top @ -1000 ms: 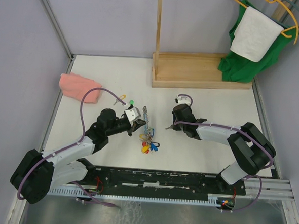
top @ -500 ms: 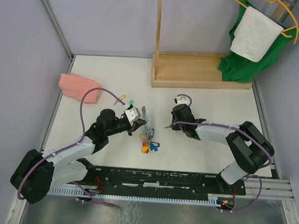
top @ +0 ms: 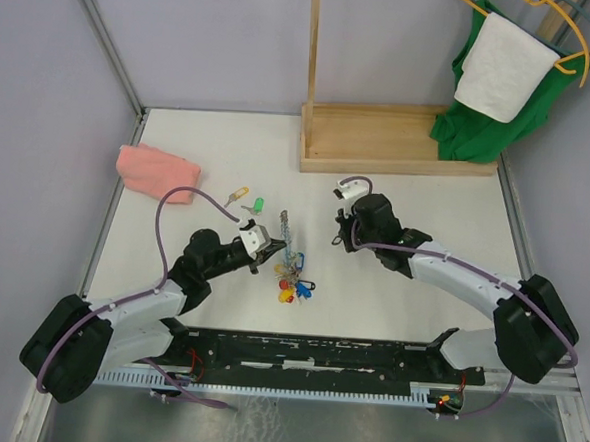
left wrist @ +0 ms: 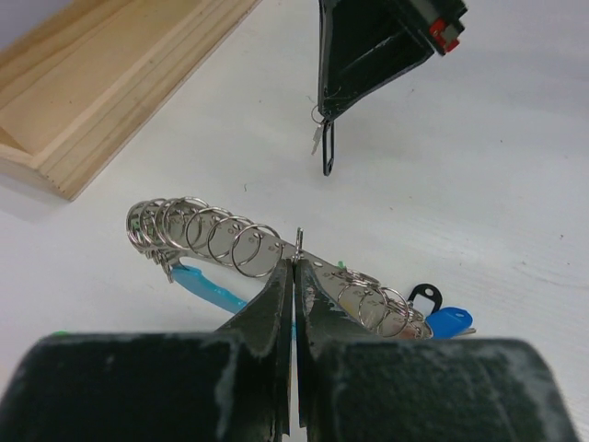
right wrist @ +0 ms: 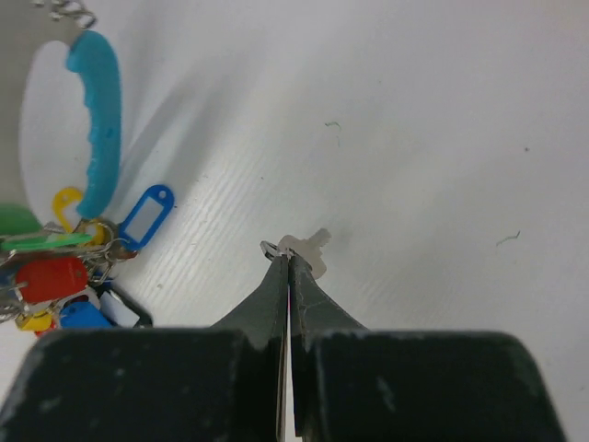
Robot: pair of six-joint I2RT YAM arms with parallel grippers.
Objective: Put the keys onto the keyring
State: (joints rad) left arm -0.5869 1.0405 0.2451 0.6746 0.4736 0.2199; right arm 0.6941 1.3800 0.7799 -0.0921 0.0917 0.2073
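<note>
Left gripper [top: 269, 248]: jaws pinched tight on the wire of the large silvery metal keyring [left wrist: 207, 235]. The fingertips [left wrist: 276, 287] meet mid-loop, between two rows of small rings.
Keyring spot: held up above the white table [top: 427, 199], centre, between the two arms. Its coloured plastic tags [top: 293, 284] are bunched at the near end, and a blue curved plastic piece [right wrist: 99, 110] runs along it.
Right gripper [right wrist: 288, 262]: closed on a small silver metal key [right wrist: 302, 245], which pokes out past the tips. Head colour: cannot tell.
Held key spot: right of the keyring, apart from it. Touching the table or not: not touching.
Loose keys: yellow-headed key [top: 239, 193] and green-headed key [top: 259, 204] lie flat on the table, near each other, left of the keyring's far end.
Other: pink cloth [top: 156, 169] far left, wooden tray [top: 399, 152] at the back.
</note>
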